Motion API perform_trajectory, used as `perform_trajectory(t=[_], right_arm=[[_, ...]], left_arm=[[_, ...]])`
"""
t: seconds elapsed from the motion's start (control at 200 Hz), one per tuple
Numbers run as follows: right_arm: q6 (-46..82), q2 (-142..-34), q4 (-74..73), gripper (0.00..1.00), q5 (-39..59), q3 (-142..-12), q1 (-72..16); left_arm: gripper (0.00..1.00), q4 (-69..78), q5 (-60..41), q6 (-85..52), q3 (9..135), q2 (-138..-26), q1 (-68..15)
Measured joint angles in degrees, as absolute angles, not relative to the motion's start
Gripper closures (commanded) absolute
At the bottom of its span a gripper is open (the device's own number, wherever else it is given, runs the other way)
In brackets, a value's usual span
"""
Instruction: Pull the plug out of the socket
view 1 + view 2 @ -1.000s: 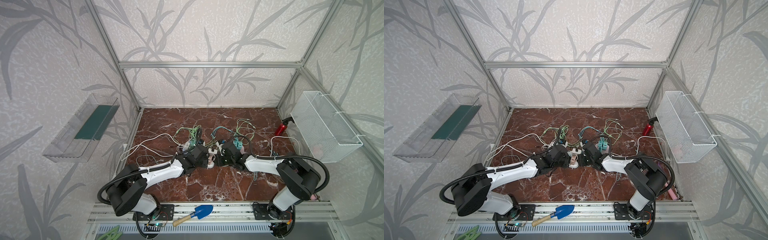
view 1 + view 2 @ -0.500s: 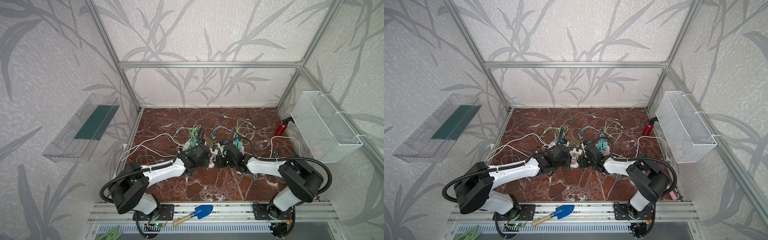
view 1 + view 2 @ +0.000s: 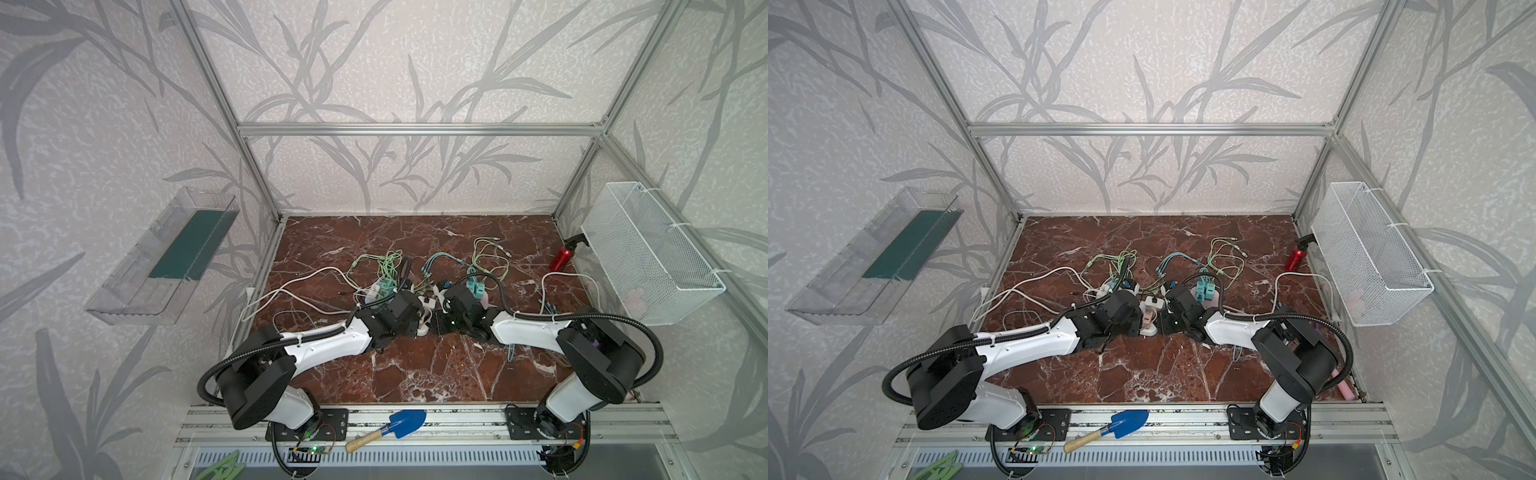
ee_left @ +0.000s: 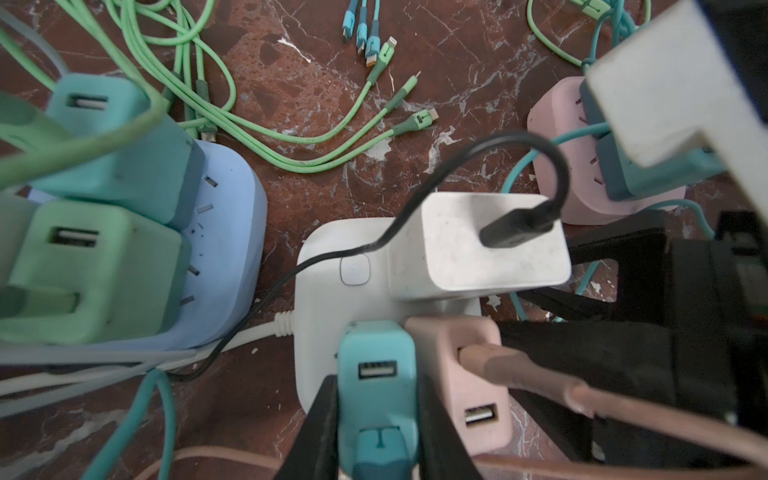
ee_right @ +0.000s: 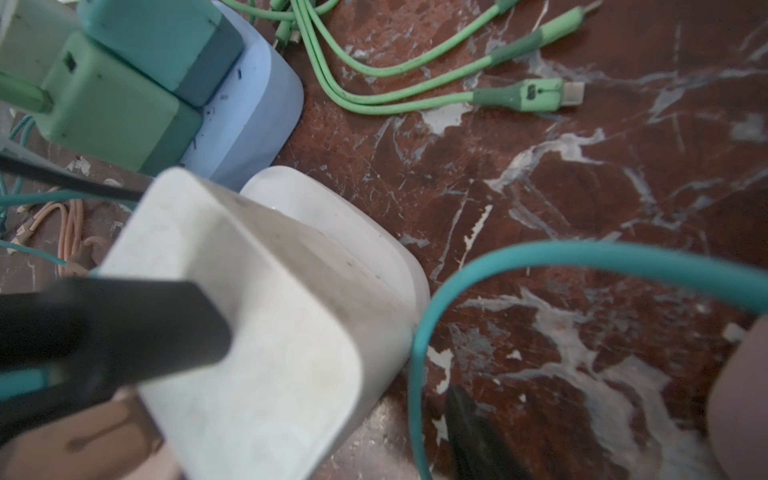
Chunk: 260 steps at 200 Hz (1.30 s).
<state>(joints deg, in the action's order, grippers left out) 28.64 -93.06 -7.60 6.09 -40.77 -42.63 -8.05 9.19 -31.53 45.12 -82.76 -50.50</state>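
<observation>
Marble table [image 3: 415, 374], cables [image 3: 386, 266] everywhere; left gripper [image 4: 376, 388] clamped on the teal plug [image 4: 376, 353] in the white socket [image 4: 320, 299], right gripper [image 3: 439, 322] just beside it, can't tell its grip

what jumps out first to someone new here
A tangle of green cables sprawls across the middle of the marble table. The left gripper is clamped on a teal charger plugged into the white power strip. A blue trowel lies on the front rail.
</observation>
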Motion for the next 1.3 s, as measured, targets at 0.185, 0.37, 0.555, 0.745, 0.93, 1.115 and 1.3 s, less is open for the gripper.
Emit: perform_trajectory(t=[0.185, 0.37, 0.555, 0.745, 0.93, 1.115, 1.3], right_arm=[[28.4, -93.41, -7.7, 0.47, 5.26, -41.23, -42.7], [27.94, -93.38, -7.7, 0.46, 4.69, -41.28, -42.85], [27.57, -92.84, -7.49, 0.44, 4.54, -41.23, -42.7], [27.57, -91.83, -6.04, 0.38, 3.01, -40.95, -42.33], [28.27, -91.61, -7.05, 0.26, 2.94, -40.05, -41.98], [29.17, -91.29, -8.78, 0.23, 3.25, -38.74, -41.67], [28.86, -91.59, -8.8, 0.31, 4.4, -38.92, -41.69]], left_arm=[[1.0, -6.28, 8.01, -31.99, 43.48, -81.38, -49.67], [1.0, -5.15, 6.44, -32.05, 42.33, -80.62, -48.84], [1.0, -5.56, 5.43, -32.4, 44.16, -83.46, -48.64], [1.0, -7.94, 6.15, -32.32, 47.7, -86.19, -49.56], [1.0, -9.98, 6.87, -31.97, 49.21, -86.96, -49.89], [1.0, -10.68, 7.42, -31.55, 49.34, -86.76, -50.22], [1.0, -10.13, 7.22, -31.83, 48.27, -85.67, -50.22]])
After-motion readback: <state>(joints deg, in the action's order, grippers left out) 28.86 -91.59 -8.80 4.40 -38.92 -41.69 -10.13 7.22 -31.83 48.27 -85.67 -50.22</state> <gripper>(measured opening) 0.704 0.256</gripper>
